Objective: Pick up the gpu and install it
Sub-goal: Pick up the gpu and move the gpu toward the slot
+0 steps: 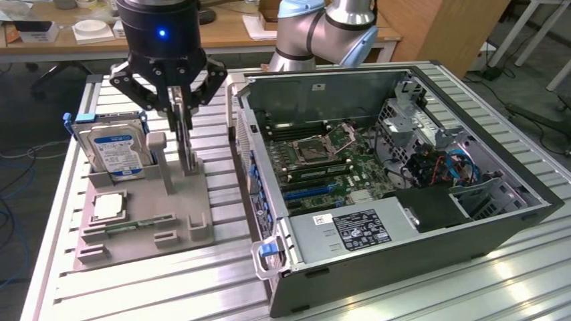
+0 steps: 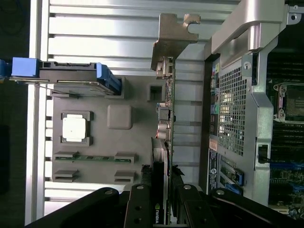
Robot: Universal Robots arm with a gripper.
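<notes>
Early stage: the hand (image 1: 175,100) is pinched narrow on the top edge of the gpu (image 1: 186,144), which stands upright in the grey holder (image 1: 183,207) at centre left, not yet carried to the open computer case (image 1: 499,221).

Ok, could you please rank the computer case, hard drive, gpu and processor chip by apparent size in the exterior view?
1. computer case
2. hard drive
3. processor chip
The gpu, gripped upright by the pincer, shows nearly edge-on, so I would not rank it against the hard drive or chip.
</notes>
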